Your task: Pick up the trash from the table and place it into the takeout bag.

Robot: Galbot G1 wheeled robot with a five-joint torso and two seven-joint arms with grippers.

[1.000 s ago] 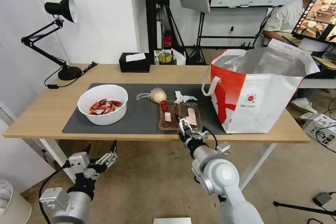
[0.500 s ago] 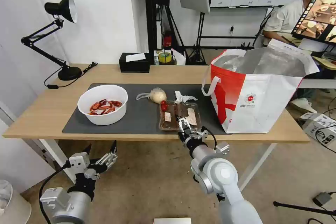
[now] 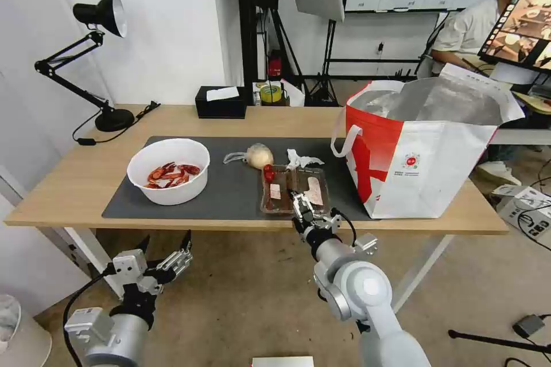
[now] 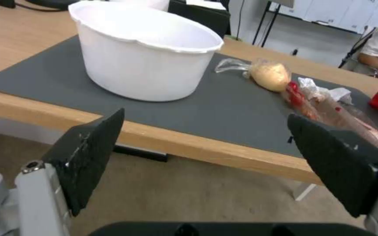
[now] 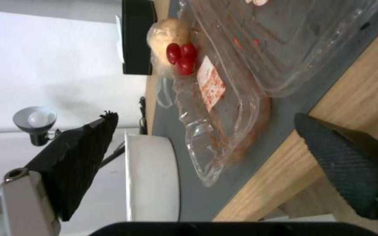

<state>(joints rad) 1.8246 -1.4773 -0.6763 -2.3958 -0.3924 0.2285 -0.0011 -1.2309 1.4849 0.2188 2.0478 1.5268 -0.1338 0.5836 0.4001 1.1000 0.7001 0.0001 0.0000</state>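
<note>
The right gripper [image 3: 299,206] sits at the near edge of the bench [image 3: 69,195], low in the centre of the head view, with its fingers [image 5: 79,157] spread apart and nothing between them. The clear food tray [image 3: 294,189] lies straight ahead of it on the dark mat [image 3: 229,189], just past the fingertips, and in the right wrist view the tray's near rim [image 5: 215,137] falls inside the open span. The tray's long axis runs away from the robot, from the bench edge toward the back wall, so its short near end faces the fingers; that end looks like the part to take, though the thin plastic may buckle. Small red tomatoes [image 3: 268,173] sit at the tray's far left corner. Beyond it, mid-frame, lie the wrapped bun [image 3: 258,156] and a crumpled tissue [image 3: 301,159], the bun's loose wrapper tail pointing left. The white bowl [image 3: 169,170] holding red shells stands on the left part of the mat, well apart from the tray. The takeout bag [image 3: 425,160] stands open at the right of the frame, close beside the tray, its red panel facing it. The left gripper [image 3: 166,255] hangs above bench level, in front of the near edge, at lower left, fingers [image 4: 88,154] wide apart and empty, aimed toward the bowl. The right arm is far nearer the tray and the bag.
</note>
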